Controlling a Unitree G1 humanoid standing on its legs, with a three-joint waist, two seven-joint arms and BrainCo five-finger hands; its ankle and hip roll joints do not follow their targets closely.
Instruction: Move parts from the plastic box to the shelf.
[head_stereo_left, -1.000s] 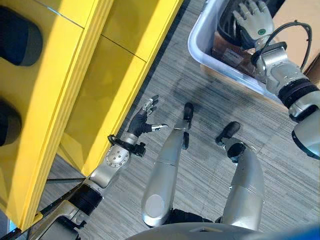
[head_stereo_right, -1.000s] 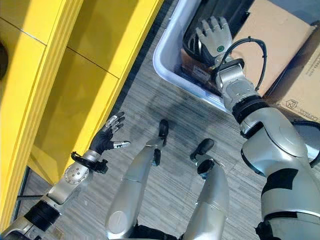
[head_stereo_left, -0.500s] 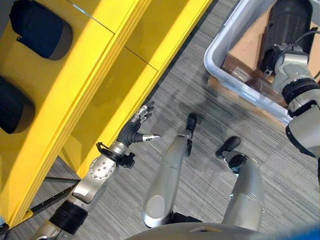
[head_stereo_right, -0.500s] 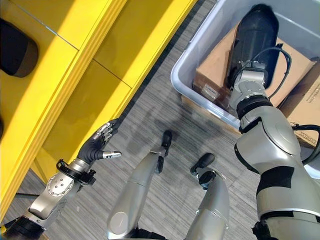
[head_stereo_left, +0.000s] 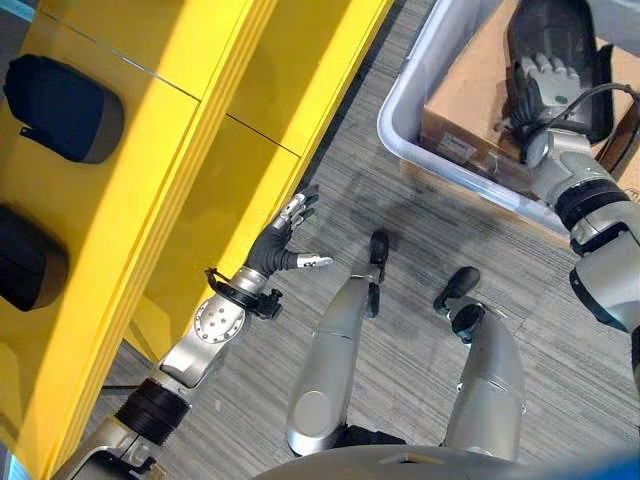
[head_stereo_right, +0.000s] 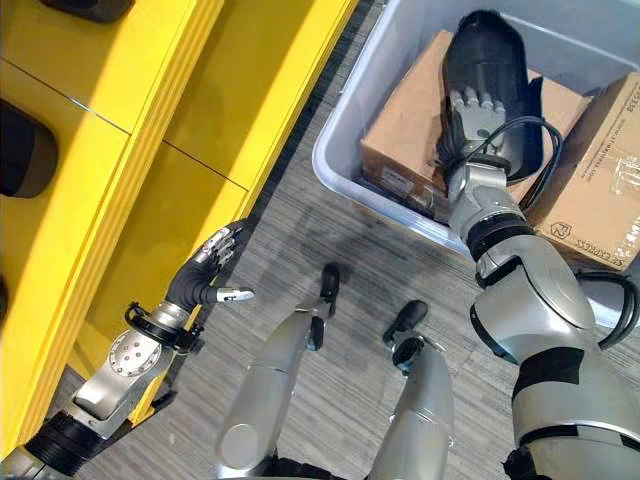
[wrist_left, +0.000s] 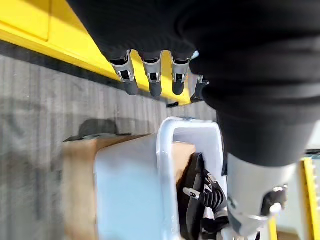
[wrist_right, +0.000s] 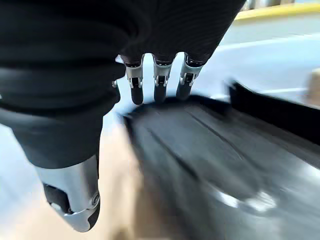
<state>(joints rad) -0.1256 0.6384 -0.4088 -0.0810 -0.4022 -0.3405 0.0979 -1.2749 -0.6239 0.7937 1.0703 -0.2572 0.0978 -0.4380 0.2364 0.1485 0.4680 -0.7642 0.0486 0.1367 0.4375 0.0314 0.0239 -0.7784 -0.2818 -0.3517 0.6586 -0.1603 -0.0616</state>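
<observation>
A long dark part (head_stereo_right: 485, 50) lies on a cardboard box (head_stereo_right: 405, 130) inside the pale plastic box (head_stereo_right: 335, 170) at the upper right. My right hand (head_stereo_right: 477, 112) rests on top of this part with straight fingers (wrist_right: 157, 82), open, the thumb (wrist_right: 75, 212) off to one side; the part's black surface (wrist_right: 210, 165) shows just past them. My left hand (head_stereo_left: 283, 243) hangs open and holding nothing above the floor, close to the front of the yellow shelf (head_stereo_left: 200, 120). Three dark parts (head_stereo_left: 62, 95) (head_stereo_left: 20, 262) sit on the shelf.
A second cardboard box (head_stereo_right: 600, 190) stands inside the plastic box on the right. Grey carpet (head_stereo_left: 420, 240) runs between the shelf and the box. The left wrist view looks past my fingers (wrist_left: 150, 77) at the plastic box's rim (wrist_left: 165, 165).
The camera view has shifted. My right hand has settled along the dark part in the box with its fingers laid flat. The left hand holds the same open pose by the shelf.
</observation>
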